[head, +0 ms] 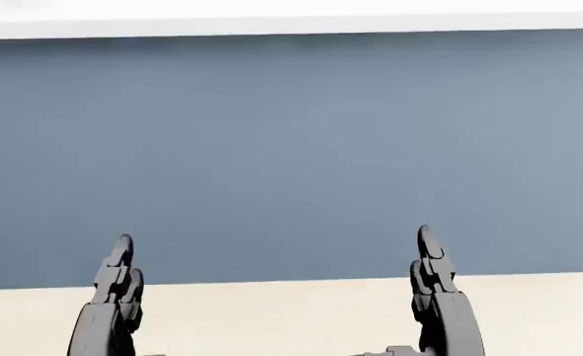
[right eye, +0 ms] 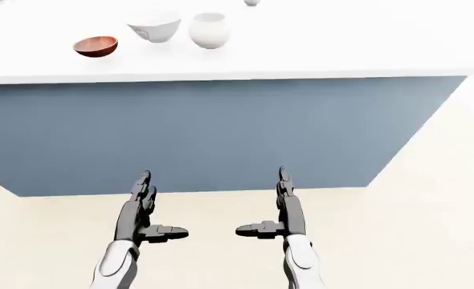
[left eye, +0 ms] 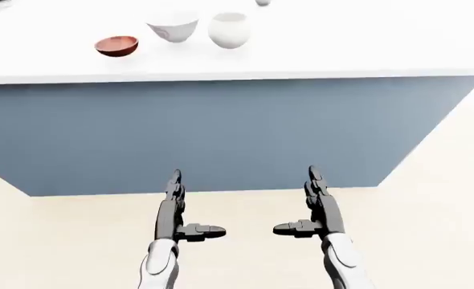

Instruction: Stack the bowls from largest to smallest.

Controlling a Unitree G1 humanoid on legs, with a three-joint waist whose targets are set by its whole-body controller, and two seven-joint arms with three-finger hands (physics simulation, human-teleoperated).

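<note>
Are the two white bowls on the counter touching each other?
Apart. In the left-eye view a strip of bare countertop shows between the wide white bowl and the rounder white bowl; the right-eye view shows the same gap.

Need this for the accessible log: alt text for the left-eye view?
Three bowls sit apart on a white counter at the view's top left: a small red-brown bowl, a wide white bowl and a rounder white bowl. Below, the left hand and right hand hang empty, fingers open, against the counter's blue-grey side and beige floor.
</note>
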